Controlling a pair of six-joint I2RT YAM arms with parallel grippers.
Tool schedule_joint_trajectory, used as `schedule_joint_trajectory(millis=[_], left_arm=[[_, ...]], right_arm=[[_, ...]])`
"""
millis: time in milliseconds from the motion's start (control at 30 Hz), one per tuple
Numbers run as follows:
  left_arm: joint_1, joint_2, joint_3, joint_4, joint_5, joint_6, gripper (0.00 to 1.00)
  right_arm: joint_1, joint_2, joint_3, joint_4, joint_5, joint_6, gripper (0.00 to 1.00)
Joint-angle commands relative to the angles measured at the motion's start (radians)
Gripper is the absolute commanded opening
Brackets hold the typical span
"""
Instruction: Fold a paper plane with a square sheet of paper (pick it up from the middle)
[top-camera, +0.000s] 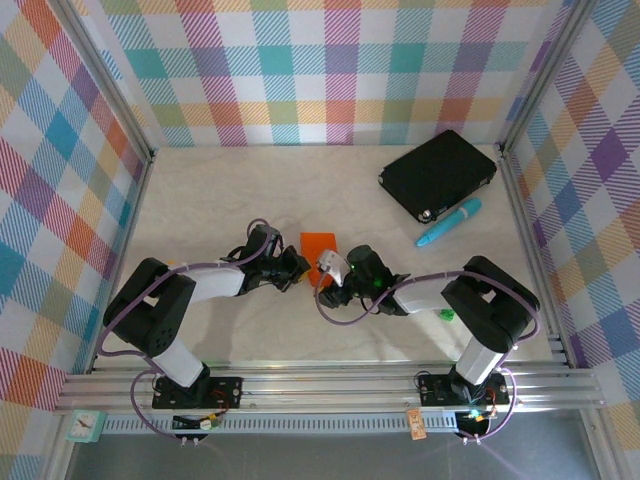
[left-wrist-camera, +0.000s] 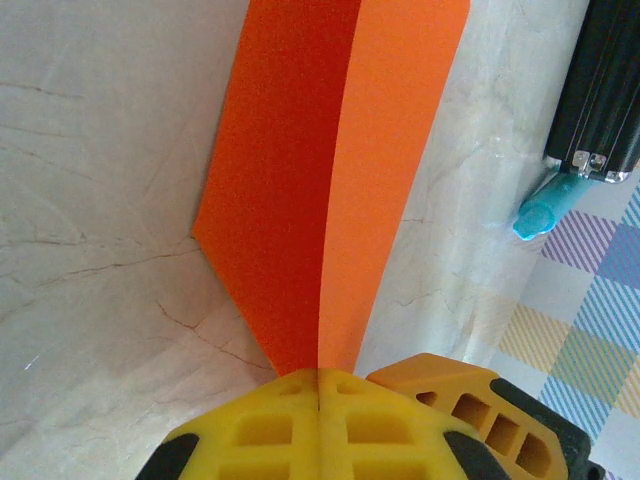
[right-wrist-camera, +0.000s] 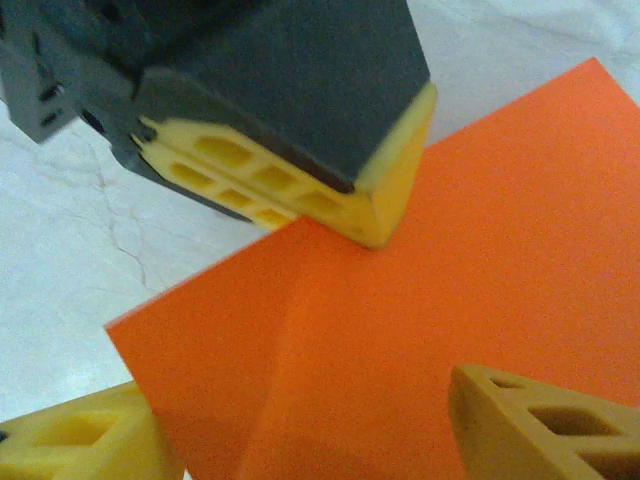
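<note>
The left gripper (left-wrist-camera: 318, 378) was pressed together, pinching the pointed end of the square sheet of paper (left-wrist-camera: 330, 180), which was bright orange and creased down its middle. The right gripper (right-wrist-camera: 300, 425) stood spread, one finger to either side of the paper. The sheet sat mid-table (top-camera: 200, 200), well apart from the black pad (top-camera: 438, 173) and turquoise pen (top-camera: 448, 221) at the far right.

Matt orange paper (left-wrist-camera: 300, 180), smooth marbled table (left-wrist-camera: 90, 200)

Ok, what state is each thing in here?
Paper: creased down the middle, pinched at its pointed end.
Left hand: shut on paper.
Right hand: open, fingers astride paper.
Pad: lying flat.
Pen: lying beside pad.
</note>
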Motion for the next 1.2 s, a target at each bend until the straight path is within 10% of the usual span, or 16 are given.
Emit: schedule_joint_trajectory(millis=[0, 867, 1167], left_arm=[[0.011, 0.016, -0.003, 0.019, 0.009, -0.023, 0.0], [0.011, 0.015, -0.009, 0.02, 0.006, -0.026, 0.0], [0.039, -0.044, -0.013, -0.016, -0.02, -0.015, 0.1]], right_arm=[[0.01, -0.001, -0.038, 0.147, 0.064, -0.046, 0.64], [0.021, 0.001, 0.02, 0.058, -0.062, 0.009, 0.41], [0.022, 0.007, 0.043, -0.029, -0.057, 0.029, 0.12]])
